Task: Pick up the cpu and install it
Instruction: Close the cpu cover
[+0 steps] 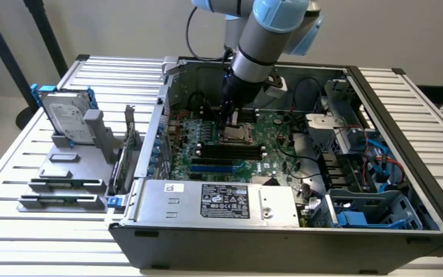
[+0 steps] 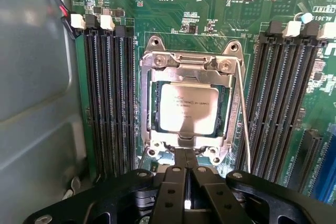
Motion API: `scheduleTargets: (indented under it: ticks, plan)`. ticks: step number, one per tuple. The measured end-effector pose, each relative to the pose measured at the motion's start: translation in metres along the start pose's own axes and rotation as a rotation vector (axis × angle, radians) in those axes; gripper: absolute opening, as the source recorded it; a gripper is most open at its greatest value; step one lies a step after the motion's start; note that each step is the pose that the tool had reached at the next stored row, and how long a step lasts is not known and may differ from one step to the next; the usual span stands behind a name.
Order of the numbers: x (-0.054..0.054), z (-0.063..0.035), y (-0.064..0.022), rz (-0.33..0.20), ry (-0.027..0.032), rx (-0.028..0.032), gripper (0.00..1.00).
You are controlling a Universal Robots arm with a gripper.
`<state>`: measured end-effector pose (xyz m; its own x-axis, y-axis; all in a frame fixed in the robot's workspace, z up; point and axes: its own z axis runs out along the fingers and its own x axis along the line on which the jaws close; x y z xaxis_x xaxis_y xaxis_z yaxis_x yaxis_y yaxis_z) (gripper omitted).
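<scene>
Item: cpu (image 2: 189,107), silver-topped, lying flat in the socket (image 2: 146,103), just ahead of the claw (image 2: 185,155) tip. Claw: fingers pressed together, holding nothing, tip at the socket frame's near edge. Flanking the claw: black memory slots (image 2: 107,103) on both sides, thin retention lever (image 2: 244,124) close by. Handling note: the chip looks seated, so any contact is best kept light, vertical and clear of lever and slots.

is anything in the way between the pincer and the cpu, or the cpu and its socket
nothing visible. the cpu already lies in its socket, a metal frame around its edges, its top bare. the shut pincer is right at the frame's edge.
</scene>
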<state>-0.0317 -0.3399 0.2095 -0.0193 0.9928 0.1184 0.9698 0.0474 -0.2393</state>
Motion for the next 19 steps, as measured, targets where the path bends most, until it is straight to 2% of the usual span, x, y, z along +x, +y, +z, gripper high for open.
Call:
scheduleTargets:
  ticks: [4,9,14,17,19]
  plan:
    - [0.0,-0.0037,-0.0091,-0.001,0.0049,0.0,0.11]
    - [0.001,-0.0046,-0.0286,-0.005,0.0192,-0.0003,0.11]
    - [0.002,-0.0074,-0.0479,-0.01,0.0386,-0.0006,0.11]
    - [0.003,-0.01,-0.0571,-0.013,0.0525,-0.0011,0.11]
    - [0.003,-0.0104,-0.0621,-0.013,0.0592,-0.0016,0.11]
